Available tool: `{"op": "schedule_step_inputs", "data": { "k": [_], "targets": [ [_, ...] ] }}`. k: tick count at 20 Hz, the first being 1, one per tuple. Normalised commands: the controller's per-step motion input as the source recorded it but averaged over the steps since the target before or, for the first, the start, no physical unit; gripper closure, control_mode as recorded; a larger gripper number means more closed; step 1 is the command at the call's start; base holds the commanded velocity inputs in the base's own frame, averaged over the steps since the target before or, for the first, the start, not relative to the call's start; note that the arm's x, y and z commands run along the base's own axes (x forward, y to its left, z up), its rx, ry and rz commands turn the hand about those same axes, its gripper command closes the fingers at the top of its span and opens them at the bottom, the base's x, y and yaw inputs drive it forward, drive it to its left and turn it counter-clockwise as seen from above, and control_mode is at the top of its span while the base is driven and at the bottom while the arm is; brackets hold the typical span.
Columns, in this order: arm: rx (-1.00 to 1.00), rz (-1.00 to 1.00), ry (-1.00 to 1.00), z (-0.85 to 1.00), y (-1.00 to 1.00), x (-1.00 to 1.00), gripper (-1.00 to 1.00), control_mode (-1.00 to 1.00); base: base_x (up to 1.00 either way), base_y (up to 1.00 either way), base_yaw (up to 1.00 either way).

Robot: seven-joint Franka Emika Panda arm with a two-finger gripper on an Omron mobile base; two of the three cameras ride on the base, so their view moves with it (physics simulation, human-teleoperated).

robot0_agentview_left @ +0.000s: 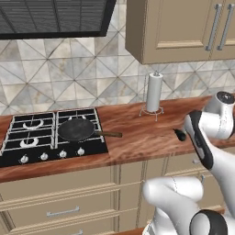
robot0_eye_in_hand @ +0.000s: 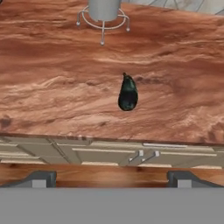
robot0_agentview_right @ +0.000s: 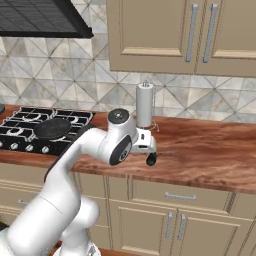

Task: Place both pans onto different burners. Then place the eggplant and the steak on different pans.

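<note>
Progress, as judged from present layout: one dark pan (robot0_agentview_left: 76, 129) sits on the front-right burner of the cooktop (robot0_agentview_left: 13, 156), long handle pointing right over the worktop (robot0_agentview_left: 137, 137). Step 1 thus looks approx. half done; 2nd pan, grey type, not sighted. Steak not sighted either. Eggplant (robot0_eye_in_hand: 127, 93) lies flat on the worktop, well right of the cooktop, near the front edge, stem end toward the backsplash, just in front of the paper towel holder (robot0_agentview_left: 153, 92). Nothing rests in the pan yet.

Gripper (robot0_eye_in_hand: 111, 178) hangs above the front edge of the worktop, fingers spread fully, holding nothing; eggplant is centred ahead of it. Likely current step: approach to eggplant, i.e. pick not yet made. Remaining: 2nd pan to a different burner, eggplant and steak to separate pans.

Surface: reddish wood-grain worktop, glossy, flat. Cooktop black, 4 burners under grates, row of silver knobs at front. Room: grey diamond-tile backsplash, beige cabinets (robot0_agentview_right: 150, 30) above w/ bar handles, beige drawers below, dark hood (robot0_agentview_left: 50, 18) over the cooktop.
</note>
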Motion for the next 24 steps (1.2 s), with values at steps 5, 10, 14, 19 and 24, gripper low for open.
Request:
{"op": "schedule_step_inputs", "data": {
  "k": [5,10,14,19,24],
  "targets": [
    [0.0,-0.03,0.0,-0.17,-0.01,0.33,-1.0,-1.0,0.0,0.0,0.0],
    [0.0,-0.01,0.0,-0.25,-0.15,0.29,-1.0,-1.0,0.0,0.0,0.0],
    [0.0,0.0,0.0,-0.25,-0.24,0.21,-1.0,-1.0,0.0,0.0,0.0],
    [0.02,0.0,0.0,-0.17,-0.04,0.29,-1.0,-1.0,0.0,0.0,0.0],
    [0.01,0.0,0.0,-0.1,0.0,0.34,-1.0,-1.0,0.0,0.0,0.0]
  ]
}}
